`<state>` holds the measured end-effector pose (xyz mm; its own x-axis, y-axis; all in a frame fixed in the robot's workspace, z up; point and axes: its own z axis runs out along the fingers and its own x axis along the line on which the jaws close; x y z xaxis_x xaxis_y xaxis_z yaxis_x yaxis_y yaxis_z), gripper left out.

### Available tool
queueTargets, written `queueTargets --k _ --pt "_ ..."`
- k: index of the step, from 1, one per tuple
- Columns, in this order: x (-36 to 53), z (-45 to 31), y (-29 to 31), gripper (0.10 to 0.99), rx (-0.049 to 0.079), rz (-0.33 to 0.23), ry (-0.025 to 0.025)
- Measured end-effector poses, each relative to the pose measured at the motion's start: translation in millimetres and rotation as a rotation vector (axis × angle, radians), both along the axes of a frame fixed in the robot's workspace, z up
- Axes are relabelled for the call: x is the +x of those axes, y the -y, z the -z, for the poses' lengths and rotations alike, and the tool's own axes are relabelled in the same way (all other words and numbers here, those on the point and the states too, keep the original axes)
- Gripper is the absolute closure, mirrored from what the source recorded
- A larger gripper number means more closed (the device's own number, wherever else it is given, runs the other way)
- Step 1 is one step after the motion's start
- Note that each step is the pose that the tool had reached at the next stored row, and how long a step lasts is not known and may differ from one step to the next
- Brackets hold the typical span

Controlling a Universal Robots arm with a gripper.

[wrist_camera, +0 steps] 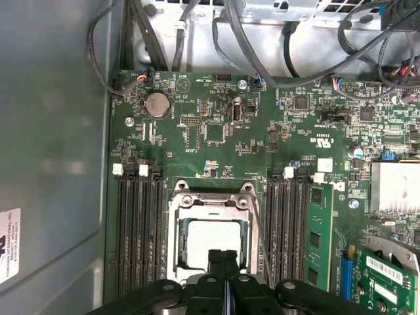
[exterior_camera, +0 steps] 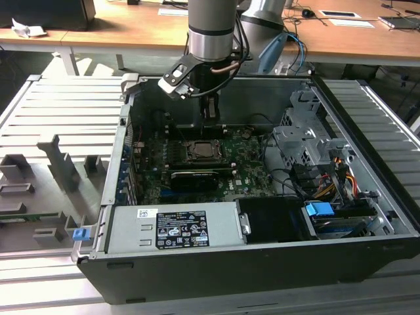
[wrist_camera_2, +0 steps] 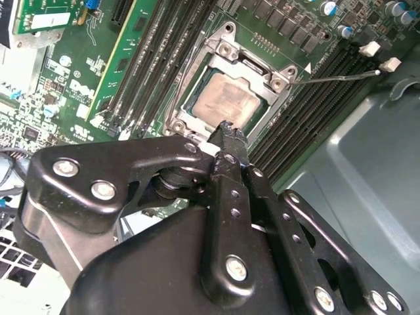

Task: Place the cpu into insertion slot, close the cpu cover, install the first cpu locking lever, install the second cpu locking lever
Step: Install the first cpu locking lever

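**Entry: my gripper over the chip socket**

1. My gripper (wrist_camera: pixel 223 257): fingers pressed together, nothing held, tips pointing down just above the socket (wrist_camera_2: pixel 191 98).
2. Chip (wrist_camera_2: pixel 223 102): seated flat in the socket, at six o'clock from my tips on the exterior view's clock face.
3. Cover plate (wrist_camera: pixel 213 199): appears to lie flat around the chip, which shows through its window.
4. Wire lever (wrist_camera_2: pixel 335 77): long axis runs out from a socket corner over the memory slots (wrist_camera: pixel 141 230). I judge it unlatched.
5. Case wall (wrist_camera: pixel 52 131): farthest out.
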<state>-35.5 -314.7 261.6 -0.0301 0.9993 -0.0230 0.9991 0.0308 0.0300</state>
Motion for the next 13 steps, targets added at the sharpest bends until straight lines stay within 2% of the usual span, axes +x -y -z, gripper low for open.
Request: queueTargets --k 5,13 --pt "0.0 -4.5 0.0 0.980 0.000 0.000 0.0000" --pt "0.0 -16.0 0.0 0.980 0.000 0.000 0.0000"
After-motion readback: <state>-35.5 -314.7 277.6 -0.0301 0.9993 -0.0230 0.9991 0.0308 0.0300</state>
